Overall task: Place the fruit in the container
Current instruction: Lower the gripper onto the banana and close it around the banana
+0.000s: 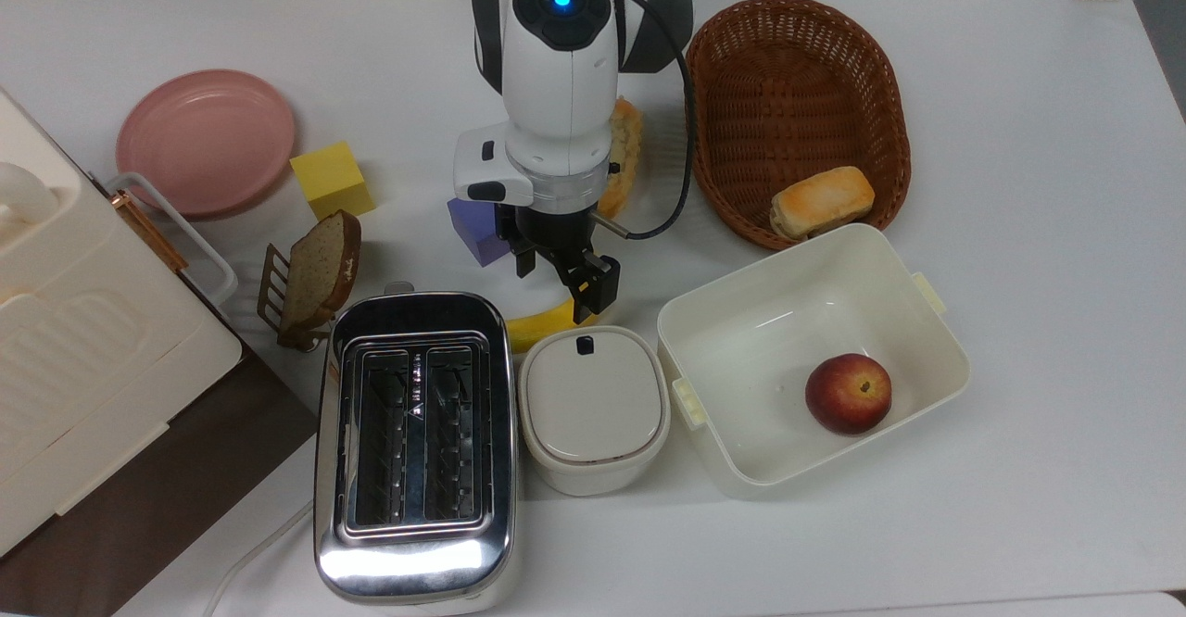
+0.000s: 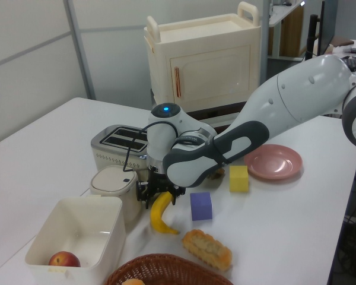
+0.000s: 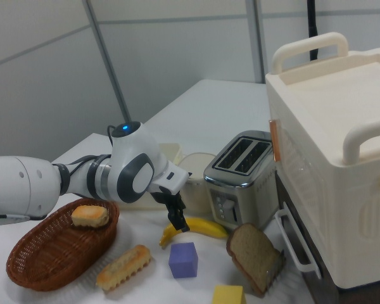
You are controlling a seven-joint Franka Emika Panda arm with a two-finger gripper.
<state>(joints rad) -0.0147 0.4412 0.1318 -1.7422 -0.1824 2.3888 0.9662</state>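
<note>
White table (image 1: pixel 1019 135) | gripper (image 1: pixel 561 288) open, empty, over banana (image 1: pixel 542 328) | straddle its middle before squeezing | tub (image 1: pixel 940 395) at 3 o'clock

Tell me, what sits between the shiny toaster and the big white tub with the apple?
In the top view, a small white lidded pot sits between the toaster and the tub.
</note>
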